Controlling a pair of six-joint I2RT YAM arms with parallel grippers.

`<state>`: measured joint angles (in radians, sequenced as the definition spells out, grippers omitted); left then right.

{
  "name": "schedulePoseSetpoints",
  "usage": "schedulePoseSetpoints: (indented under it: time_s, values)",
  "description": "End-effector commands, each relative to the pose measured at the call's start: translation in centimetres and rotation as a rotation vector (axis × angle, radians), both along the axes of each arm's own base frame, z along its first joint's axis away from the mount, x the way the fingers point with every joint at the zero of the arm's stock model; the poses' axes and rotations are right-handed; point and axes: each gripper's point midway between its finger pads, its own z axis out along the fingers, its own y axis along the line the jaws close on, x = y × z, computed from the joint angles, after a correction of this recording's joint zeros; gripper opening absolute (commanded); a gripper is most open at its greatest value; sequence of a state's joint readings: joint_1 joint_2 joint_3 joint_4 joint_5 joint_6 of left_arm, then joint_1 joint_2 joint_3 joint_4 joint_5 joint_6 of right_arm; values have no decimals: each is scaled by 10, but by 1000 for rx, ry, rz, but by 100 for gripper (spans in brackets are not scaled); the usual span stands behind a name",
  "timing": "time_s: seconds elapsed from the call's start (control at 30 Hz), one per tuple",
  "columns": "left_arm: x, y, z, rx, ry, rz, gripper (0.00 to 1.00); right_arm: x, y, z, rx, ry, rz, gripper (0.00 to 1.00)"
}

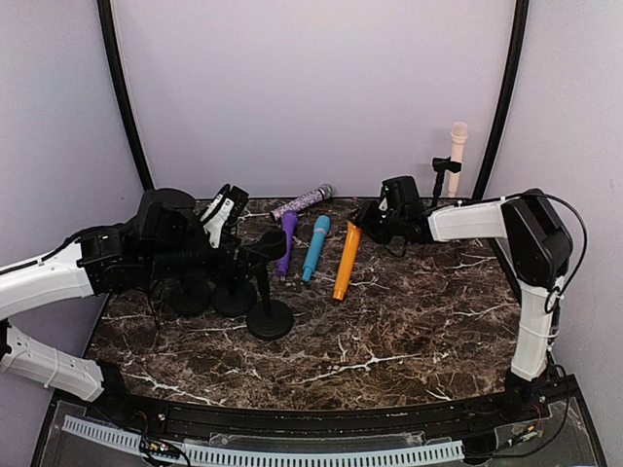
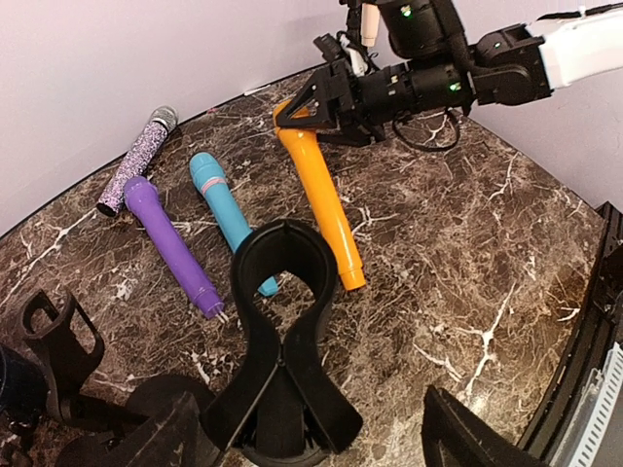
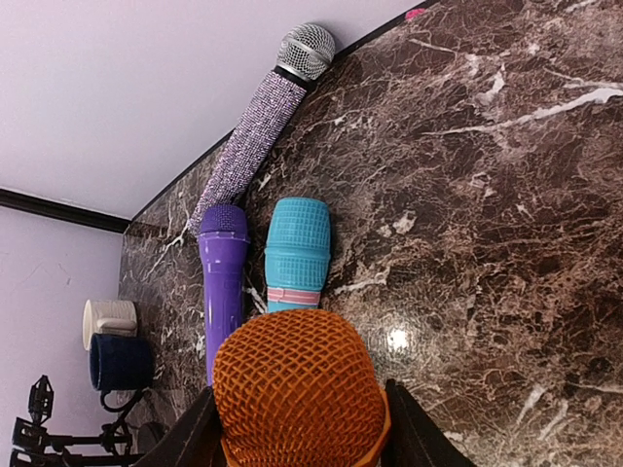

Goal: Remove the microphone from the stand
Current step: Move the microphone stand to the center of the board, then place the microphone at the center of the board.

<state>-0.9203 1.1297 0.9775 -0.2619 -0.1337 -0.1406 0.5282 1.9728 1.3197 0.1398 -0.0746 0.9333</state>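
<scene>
Table (image 1: pixel 409 331): dark marble with white veins; both your arms reach across it from the near edge.
Empty stand (image 1: pixel 269 318): its round base sits left of centre, and its black clip (image 2: pixel 282 360) stands upright holding nothing.
Left gripper (image 2: pixel 316 428): your fingers are spread wide, one on each side of the clip's neck, with a gap to it on both sides.
Spare stands (image 1: pixel 212 297): two more round bases stand just left of the empty stand.
Orange microphone (image 1: pixel 347 263): it is held up off the marble, out of any stand, tail toward you and mesh head at the far end.
Right gripper (image 1: pixel 364 226): your fingers (image 3: pixel 404 438) press against both sides of the orange head, clamped on it.
Blue microphone (image 1: pixel 315 248): it lies just left of the orange one.
Purple microphone (image 1: pixel 287 243): it lies left of the blue one.
Glitter microphone (image 1: pixel 300 203): it lies at the back edge, silver head to the right.
Cream microphone (image 1: pixel 457 156): it is upright in a stand clip at the far right corner.
</scene>
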Motion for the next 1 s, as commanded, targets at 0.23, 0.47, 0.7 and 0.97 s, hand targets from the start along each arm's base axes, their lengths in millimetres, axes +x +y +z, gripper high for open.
schedulePoseSetpoints:
  time_s: [0.23, 0.47, 0.7, 0.97]
  values:
    - [-22, 34, 13, -91, 53, 54, 84, 36, 11, -41, -41, 29, -41, 67]
    - [-32, 54, -2, -122, 79, 106, 85, 39, 9, -31, -79, -7, -34, 81]
    - [-36, 68, -18, -112, 99, 142, 90, 20, -1, 34, -93, -188, 27, 88]
    - [-35, 90, -49, -122, 154, 192, 92, -25, -59, 110, -273, -366, 0, 91]
